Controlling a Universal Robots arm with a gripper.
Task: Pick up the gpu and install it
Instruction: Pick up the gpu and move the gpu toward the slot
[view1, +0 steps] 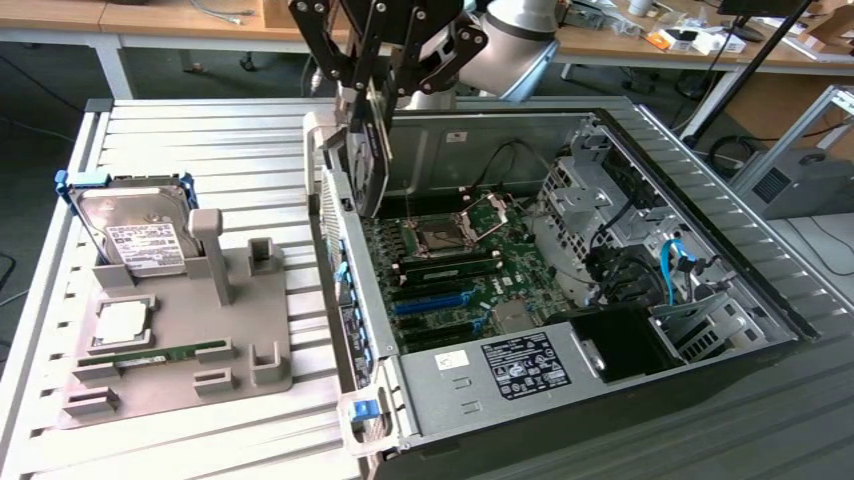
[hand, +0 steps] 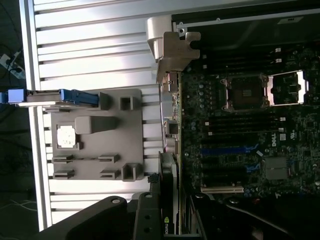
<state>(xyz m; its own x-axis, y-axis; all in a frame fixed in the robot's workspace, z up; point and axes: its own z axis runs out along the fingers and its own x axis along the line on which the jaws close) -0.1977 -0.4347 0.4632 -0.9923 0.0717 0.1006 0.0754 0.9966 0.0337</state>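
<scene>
Gripper (view1: 370, 100) clamps the gpu (view1: 368, 170) on edge, just above the computer case (view1: 454, 380) wall on the exterior view's left, toward the far end. It is not yet over the blue slots (view1: 430, 303). My worry: the card clips that wall, or tilts in the jaws and misses its slot. It looks thin and dark, with a small green logo in the wrist view.

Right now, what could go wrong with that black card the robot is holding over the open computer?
The gpu hangs upright close beside the case wall, so it might bump or scrape that edge. It looks off to one side of the blue slots, so it could press on the motherboard instead. The jaws seem to hold it only near its top, so it may tilt or slip.
</scene>
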